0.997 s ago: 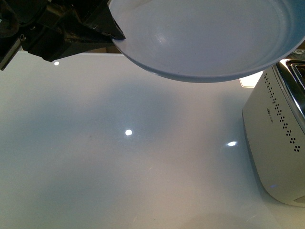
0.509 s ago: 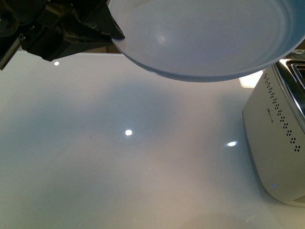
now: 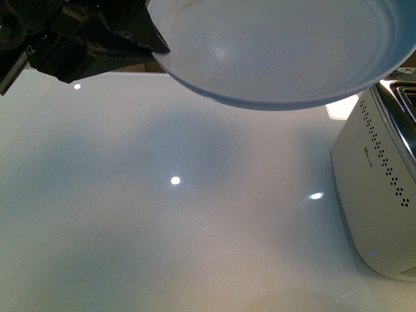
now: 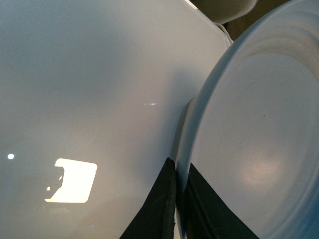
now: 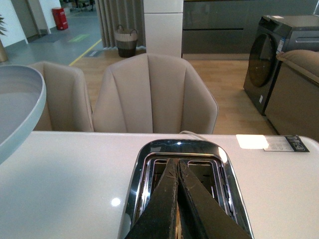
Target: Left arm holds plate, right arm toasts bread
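Note:
My left gripper [image 3: 156,49] is shut on the rim of the pale blue-white plate [image 3: 279,45] and holds it tilted in the air above the white table, at the top of the front view. In the left wrist view the black jaws [image 4: 180,167] pinch the plate's rim [image 4: 254,134]. The plate is empty; its edge also shows in the right wrist view [image 5: 17,104]. My right gripper [image 5: 177,162] is shut, its tips over the middle of the toaster's slots. No bread shows between the jaws.
A white toaster [image 3: 380,195] with a chrome top [image 5: 144,164] stands at the table's right side. Beige chairs [image 5: 149,94] stand behind the glossy white table [image 3: 169,227]. A card [image 5: 286,143] lies beyond the toaster.

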